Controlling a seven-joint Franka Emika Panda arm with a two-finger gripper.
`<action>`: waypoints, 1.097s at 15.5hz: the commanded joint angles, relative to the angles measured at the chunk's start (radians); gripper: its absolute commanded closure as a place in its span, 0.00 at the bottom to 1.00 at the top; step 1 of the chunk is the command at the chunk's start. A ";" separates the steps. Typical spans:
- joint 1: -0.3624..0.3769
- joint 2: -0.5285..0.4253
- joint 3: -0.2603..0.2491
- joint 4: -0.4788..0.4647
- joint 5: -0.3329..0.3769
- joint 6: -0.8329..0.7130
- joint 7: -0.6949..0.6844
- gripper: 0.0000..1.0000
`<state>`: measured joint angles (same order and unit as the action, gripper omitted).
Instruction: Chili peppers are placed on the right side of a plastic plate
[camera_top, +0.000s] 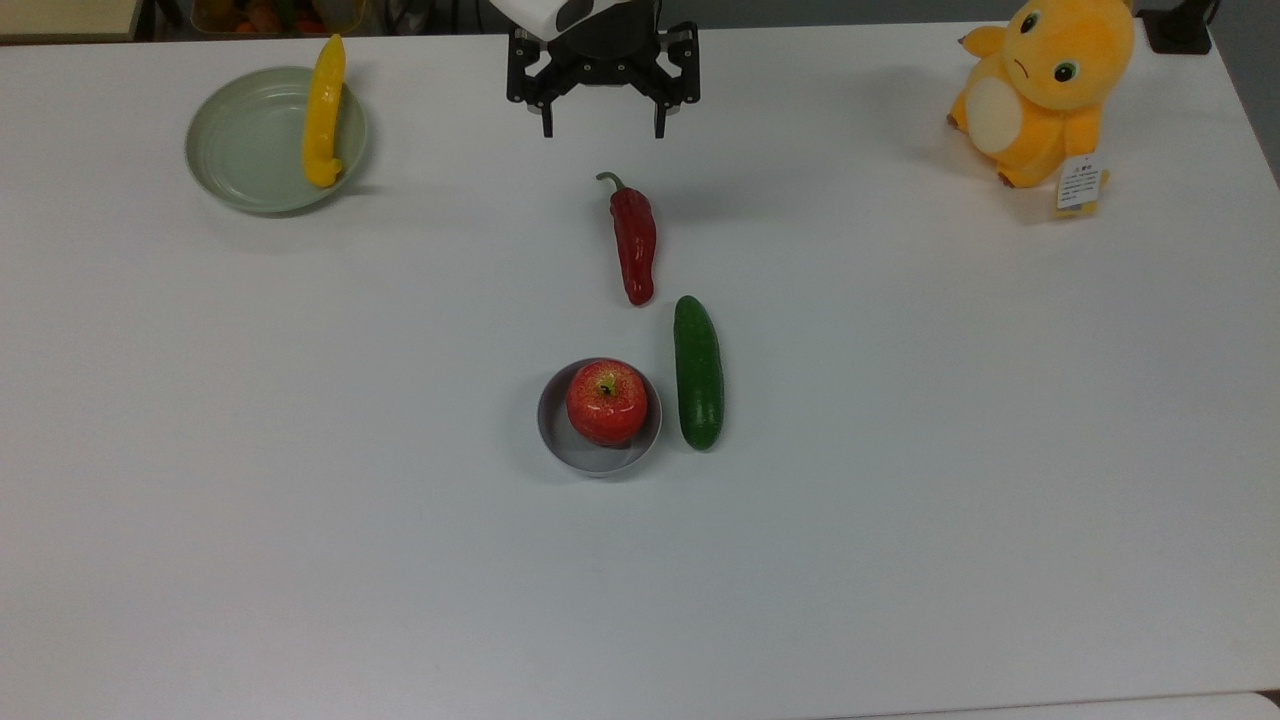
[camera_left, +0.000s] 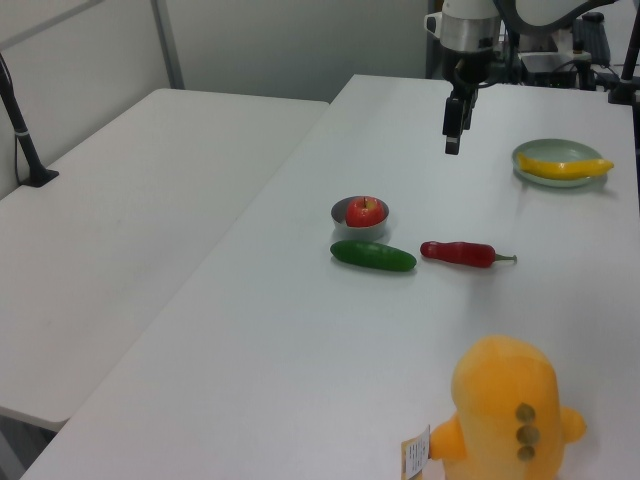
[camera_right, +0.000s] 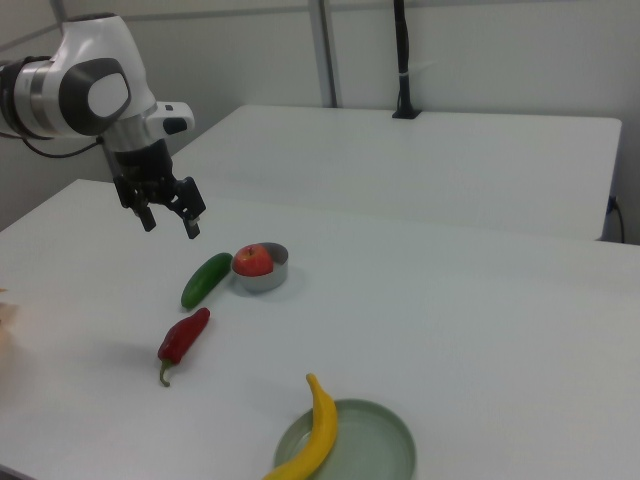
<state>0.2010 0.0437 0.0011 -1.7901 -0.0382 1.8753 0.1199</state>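
Observation:
A glossy dark red chili pepper (camera_top: 634, 246) (camera_left: 458, 253) (camera_right: 184, 337) with a curved green stem lies on the white table near its middle. The pale sage-green plastic plate (camera_top: 243, 145) (camera_left: 552, 154) (camera_right: 378, 445) sits far off at the top view's upper left. My gripper (camera_top: 604, 128) (camera_left: 453, 130) (camera_right: 172, 222) hangs open and empty above the table, just beyond the chili's stem end in the top view.
A yellow banana (camera_top: 324, 110) (camera_left: 565, 168) (camera_right: 312, 441) lies across the plate's rim. A green cucumber (camera_top: 698, 371) (camera_left: 373, 256) and a grey bowl (camera_top: 598, 456) holding a red apple (camera_top: 606, 401) sit close to the chili's tip. An orange plush toy (camera_top: 1041, 88) stands at the top view's upper right.

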 joint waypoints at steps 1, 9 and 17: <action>0.003 -0.022 -0.004 -0.012 -0.011 -0.012 -0.020 0.00; 0.005 -0.024 -0.004 -0.017 -0.009 -0.008 -0.014 0.00; 0.014 -0.013 -0.003 -0.097 -0.009 0.102 -0.009 0.00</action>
<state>0.2014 0.0419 0.0009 -1.8191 -0.0382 1.9120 0.1199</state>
